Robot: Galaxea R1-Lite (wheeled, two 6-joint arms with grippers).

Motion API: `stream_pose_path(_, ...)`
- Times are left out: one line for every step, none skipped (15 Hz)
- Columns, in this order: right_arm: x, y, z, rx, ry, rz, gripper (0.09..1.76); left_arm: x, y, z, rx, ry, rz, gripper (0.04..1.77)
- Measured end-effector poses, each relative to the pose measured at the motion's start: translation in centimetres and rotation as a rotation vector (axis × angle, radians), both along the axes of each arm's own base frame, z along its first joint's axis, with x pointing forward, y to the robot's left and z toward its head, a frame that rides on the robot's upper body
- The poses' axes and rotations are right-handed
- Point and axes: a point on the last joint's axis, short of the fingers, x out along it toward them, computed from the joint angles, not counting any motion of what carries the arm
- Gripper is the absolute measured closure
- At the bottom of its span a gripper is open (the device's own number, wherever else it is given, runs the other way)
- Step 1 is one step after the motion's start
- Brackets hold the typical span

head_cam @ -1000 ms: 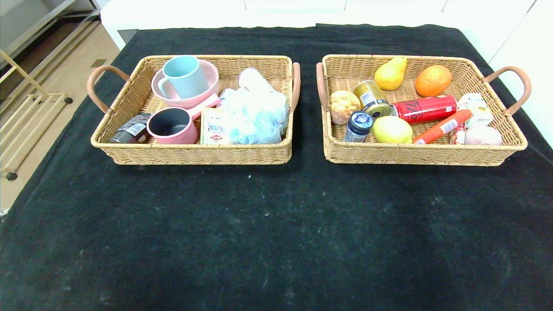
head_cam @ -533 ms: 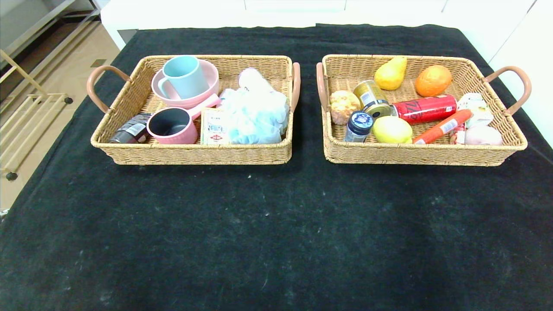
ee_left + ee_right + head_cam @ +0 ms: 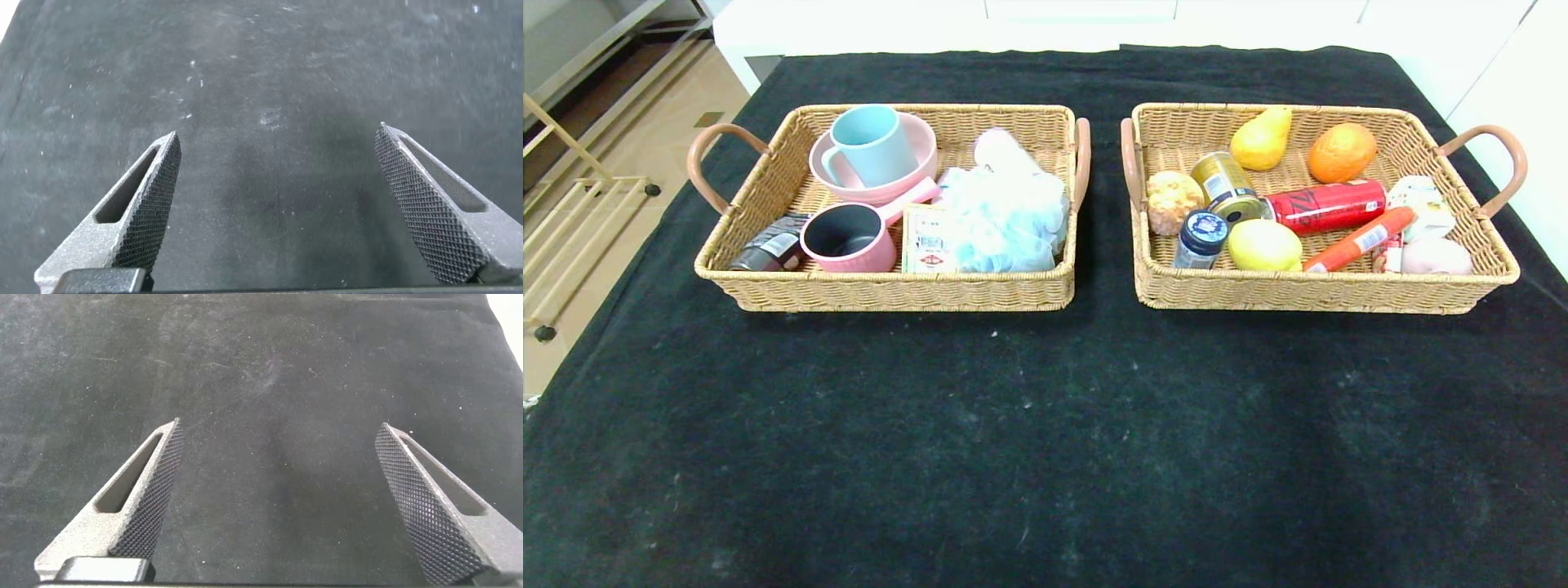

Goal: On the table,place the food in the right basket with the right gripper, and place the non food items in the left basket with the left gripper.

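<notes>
On the black-clothed table (image 3: 1045,425) stand two wicker baskets. The left basket (image 3: 882,286) holds a pink pan (image 3: 849,237), a beige printed box (image 3: 929,239) and a light blue mug (image 3: 872,145) standing in a pink bowl (image 3: 915,163). In the right basket (image 3: 1323,290) lie a yellow lemon (image 3: 1264,245), a gold can (image 3: 1225,186) and an orange sausage (image 3: 1357,238). Neither arm shows in the head view. My left gripper (image 3: 278,139) is open over bare cloth with nothing between its fingers. The right gripper (image 3: 279,429) is likewise open over bare cloth.
The left basket also holds a blue mesh sponge (image 3: 1005,220), a white roll (image 3: 1005,151) and a dark packet (image 3: 768,249). The right one has a pear (image 3: 1262,137), an orange (image 3: 1341,152), a red can (image 3: 1327,206), a jar (image 3: 1201,238) and wrapped snacks (image 3: 1425,229).
</notes>
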Motion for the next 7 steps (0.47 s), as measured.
stream_pose_path(0.00, 0.00, 0.00, 0.000, 0.000, 0.000, 0.14, 0.00, 0.00, 0.05, -0.005, -0.005, 0.002, 0.09)
stream_pose_path(0.00, 0.00, 0.00, 0.000, 0.000, 0.000, 0.14, 0.00, 0.01, 0.05, -0.006, -0.005, 0.002, 0.09)
stream_pose_path(0.00, 0.00, 0.00, 0.000, 0.000, 0.000, 0.14, 0.00, 0.01, 0.05, -0.006, -0.005, 0.003, 0.09)
stream_pose_path(0.00, 0.00, 0.00, 0.000, 0.000, 0.000, 0.14, 0.00, 0.01, 0.04, -0.007, -0.004, 0.002, 0.09)
stream_pose_path(0.00, 0.00, -0.01, 0.000, 0.001, 0.000, 0.14, 0.00, 0.01, 0.04, -0.006, -0.004, 0.002, 0.09)
stream_pose_path(0.00, 0.00, -0.01, 0.000, 0.001, 0.000, 0.14, 0.00, 0.01, 0.04, -0.006, -0.004, 0.002, 0.09)
stream_pose_path(0.00, 0.00, -0.02, 0.000, 0.002, 0.000, 0.14, 0.00, 0.01, 0.04, -0.006, -0.004, 0.003, 0.09)
